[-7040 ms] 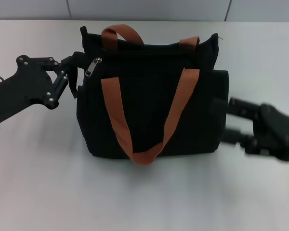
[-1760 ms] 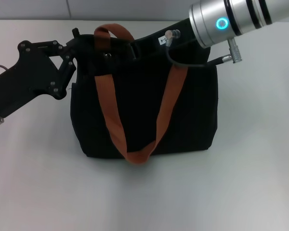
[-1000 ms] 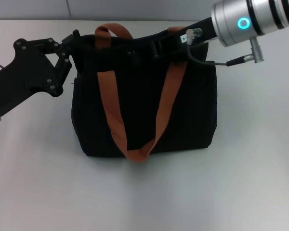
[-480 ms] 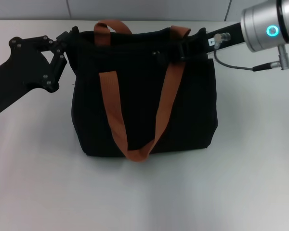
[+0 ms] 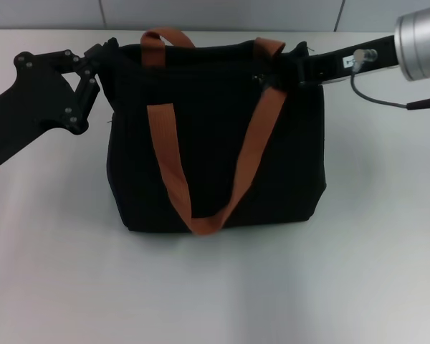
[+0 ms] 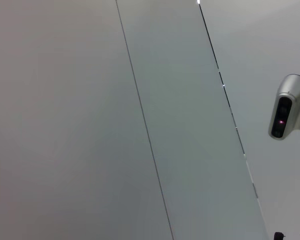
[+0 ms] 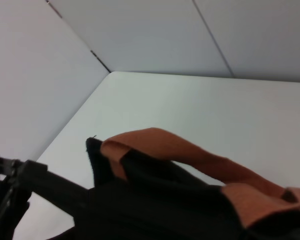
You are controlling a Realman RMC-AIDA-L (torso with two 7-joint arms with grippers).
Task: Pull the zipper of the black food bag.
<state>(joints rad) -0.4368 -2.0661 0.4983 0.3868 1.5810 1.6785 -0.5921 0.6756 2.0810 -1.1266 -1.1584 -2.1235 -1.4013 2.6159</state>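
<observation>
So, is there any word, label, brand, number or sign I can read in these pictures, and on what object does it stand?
None can be read.
black food bag: plain black fabric, no print or label showing.
orange-brown straps: plain.
left pincer: no lettering visible.
right pincer: a small white label near the cuff, too small to read.
right arm's silver cuff: only a glowing blue ring, no text.
grey camera in the left wrist view: only a small red light.

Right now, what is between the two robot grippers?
In the head view, the big boxy black fabric food bag with orange-brown straps sits between the left gripper and right gripper.
</observation>
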